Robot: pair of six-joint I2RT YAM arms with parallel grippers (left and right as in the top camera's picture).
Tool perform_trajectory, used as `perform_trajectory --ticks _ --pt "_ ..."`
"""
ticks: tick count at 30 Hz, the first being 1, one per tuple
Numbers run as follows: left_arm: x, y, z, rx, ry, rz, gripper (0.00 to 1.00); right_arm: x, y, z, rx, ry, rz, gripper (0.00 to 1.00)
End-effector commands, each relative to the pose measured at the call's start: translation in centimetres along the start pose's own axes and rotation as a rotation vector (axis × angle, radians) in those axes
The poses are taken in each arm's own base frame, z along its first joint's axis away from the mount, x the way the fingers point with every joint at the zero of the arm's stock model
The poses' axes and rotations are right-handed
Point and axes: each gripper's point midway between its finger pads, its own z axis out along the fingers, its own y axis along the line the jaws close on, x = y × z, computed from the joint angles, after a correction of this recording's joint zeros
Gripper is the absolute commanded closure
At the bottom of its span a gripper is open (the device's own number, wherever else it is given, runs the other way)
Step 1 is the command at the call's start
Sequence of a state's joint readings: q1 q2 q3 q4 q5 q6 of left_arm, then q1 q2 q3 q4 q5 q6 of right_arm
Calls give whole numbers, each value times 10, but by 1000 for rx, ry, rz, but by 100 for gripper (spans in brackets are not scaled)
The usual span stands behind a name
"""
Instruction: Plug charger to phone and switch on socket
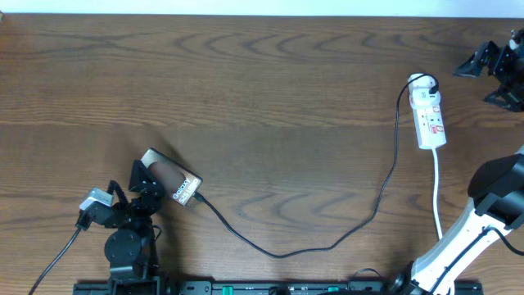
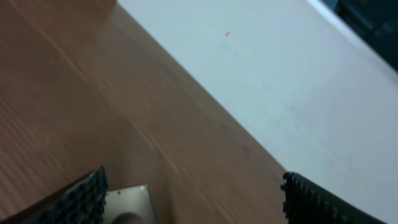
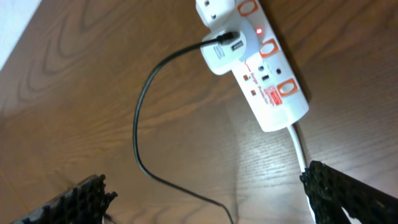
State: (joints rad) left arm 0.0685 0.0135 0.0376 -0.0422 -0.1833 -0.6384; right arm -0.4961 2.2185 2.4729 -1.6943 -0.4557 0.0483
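One phone [image 1: 173, 183] lies slanted on the table [image 1: 270, 98] at the lower left, lettering up. The charger [image 1: 327, 244] meets its lower-right end; whether the tip is fully seated I cannot tell. From there the black cable sags toward the table's near edge, climbs to the right, and ends at a white adapter [image 3: 221, 55] plugged into the socket [image 3: 268, 84]. The socket lies at the far right of the table, well apart from the phone. A small red light [image 3: 258, 31] glows on it beside the adapter. Its white cord [image 3: 301, 149] runs off toward the near edge.

The left end effector [image 1: 146, 187] sits over the phone's left end. In the left wrist view its fingers [image 2: 84, 196] are spread wide, with a pale corner of the phone just beside the left-hand one. Whether that finger touches the phone I cannot tell.

The right end effector [image 3: 205, 186] hangs above the table near the socket, touching nothing. Its fingers [image 3: 339, 193] are spread wide, and the charger cable and the white cord pass below the gap. The right arm's base stands at the lower right corner of the table.
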Motion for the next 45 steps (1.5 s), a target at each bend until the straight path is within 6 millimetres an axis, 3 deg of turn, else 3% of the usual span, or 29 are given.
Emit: perform_trajectory --ticks 1,18,21,24,27,34,45 --pt "4 18 2 -68 -21 110 12 1 9 -12 -8 -32 -11 1" --pt "2 15 1 -61 -30 151 12 1 9 -12 -8 -32 -11 1" --pt "-6 0 1 4 -59 186 12 1 9 -12 -8 -32 -11 1" --pt "-9 -25 -1 125 -76 345 12 1 9 -12 -8 -32 -11 1" --pt "4 -40 -3 225 -37 517 12 1 9 -12 -8 -32 -11 1" --pt "39 -16 -2 176 130 553 12 1 9 -12 -8 -32 -11 1" --pt "40 -15 -2 169 133 556 12 1 9 -12 -8 -32 -11 1"
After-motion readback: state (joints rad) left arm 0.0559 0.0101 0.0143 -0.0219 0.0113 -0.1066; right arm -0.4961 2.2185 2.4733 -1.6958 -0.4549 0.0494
